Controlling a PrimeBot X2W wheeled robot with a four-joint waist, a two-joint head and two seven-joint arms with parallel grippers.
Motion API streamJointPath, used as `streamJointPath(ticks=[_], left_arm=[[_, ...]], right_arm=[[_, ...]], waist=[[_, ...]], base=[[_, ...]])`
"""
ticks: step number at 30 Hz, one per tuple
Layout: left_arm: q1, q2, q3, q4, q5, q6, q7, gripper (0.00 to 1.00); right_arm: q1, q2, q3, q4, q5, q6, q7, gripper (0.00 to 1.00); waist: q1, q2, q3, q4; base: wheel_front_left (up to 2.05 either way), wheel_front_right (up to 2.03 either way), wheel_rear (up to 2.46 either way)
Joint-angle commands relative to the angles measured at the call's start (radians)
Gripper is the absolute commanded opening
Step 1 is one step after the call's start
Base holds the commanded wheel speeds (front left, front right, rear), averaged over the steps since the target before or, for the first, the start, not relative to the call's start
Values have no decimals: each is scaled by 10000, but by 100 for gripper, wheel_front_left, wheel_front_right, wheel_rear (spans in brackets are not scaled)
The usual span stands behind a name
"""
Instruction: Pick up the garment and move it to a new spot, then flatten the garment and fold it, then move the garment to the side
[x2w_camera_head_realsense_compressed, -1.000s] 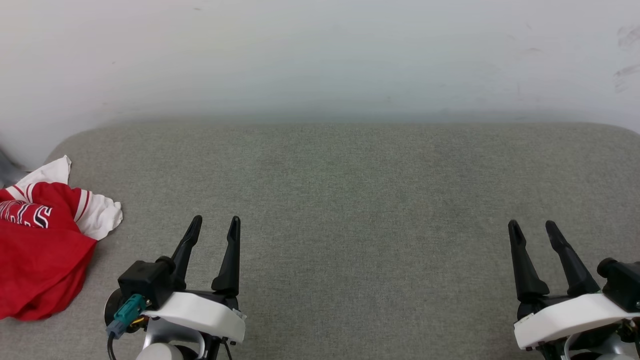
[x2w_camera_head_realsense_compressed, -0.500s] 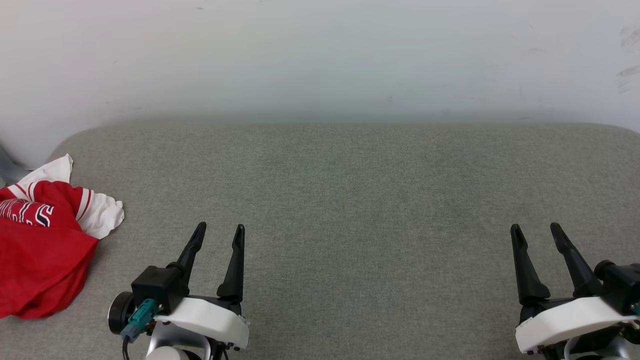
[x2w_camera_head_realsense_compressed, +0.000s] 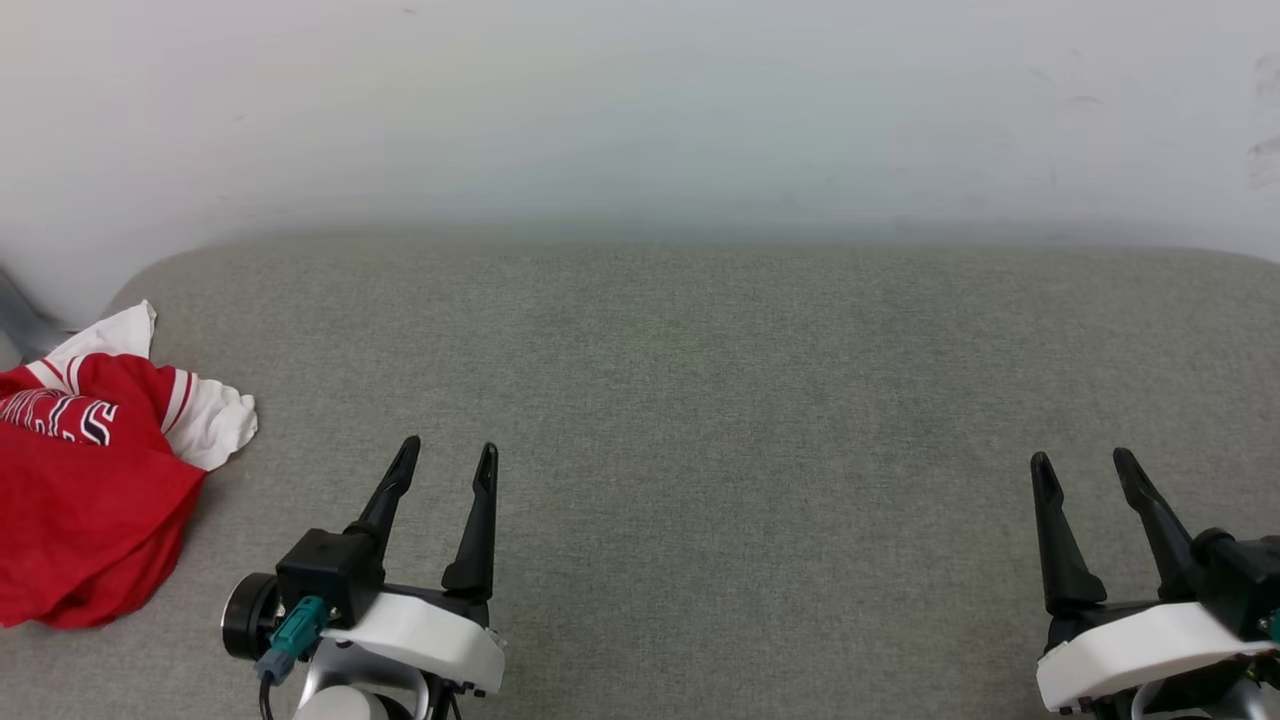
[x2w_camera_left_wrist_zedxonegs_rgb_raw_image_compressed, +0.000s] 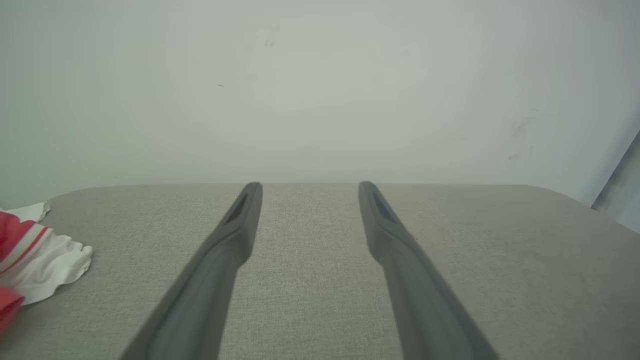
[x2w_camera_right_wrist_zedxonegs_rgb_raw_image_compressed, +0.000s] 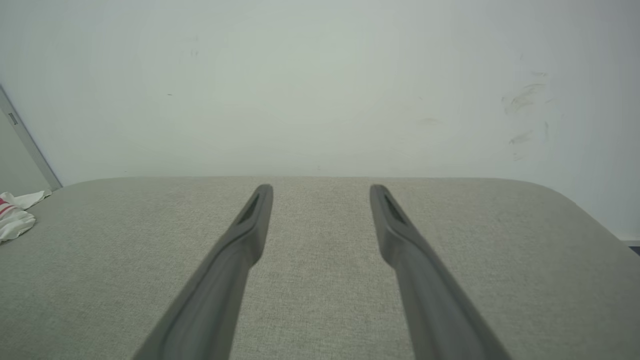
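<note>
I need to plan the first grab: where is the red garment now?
In the head view, the garment lies crumpled at the left edge of the grey cushion, left of the left gripper and apart from it.

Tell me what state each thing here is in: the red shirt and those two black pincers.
garment: crumpled in a heap at the left end of the grey padded surface, not held.
left pincer: open, holding nothing, apart from the garment.
right pincer: open, holding nothing, far from the garment.
</note>
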Motion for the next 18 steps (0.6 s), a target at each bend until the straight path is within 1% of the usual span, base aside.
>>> streamJointPath(ticks=[1, 4, 8, 10, 18], left_arm=[[-98, -28, 10, 14, 202, -20, -98, 100], [-171, -49, 0, 83, 354, -77, -140, 100], [-265, -75, 14, 171, 558, -111, -203, 100], [-244, -68, -18, 255, 743, -120, -246, 100], [-368, -154, 45, 403, 461, -185, -233, 100]], right_arm=[[61, 23, -20, -26, -141, -3, -83, 100], [78, 24, -34, -21, -338, -3, -165, 100], [99, 25, 31, -80, -574, -3, -261, 100], [107, 25, 98, -118, -648, -3, -274, 100], [-19, 22, 292, -46, -583, -5, -284, 100]], waist=[[0, -1, 9, 32], [0, -1, 18, 177], [0, -1, 14, 542], [0, -1, 6, 792], [0, -1, 26, 1986]], base=[[0, 0, 0], [0, 0, 0], [0, 0, 0], [0, 0, 0], [0, 0, 0]])
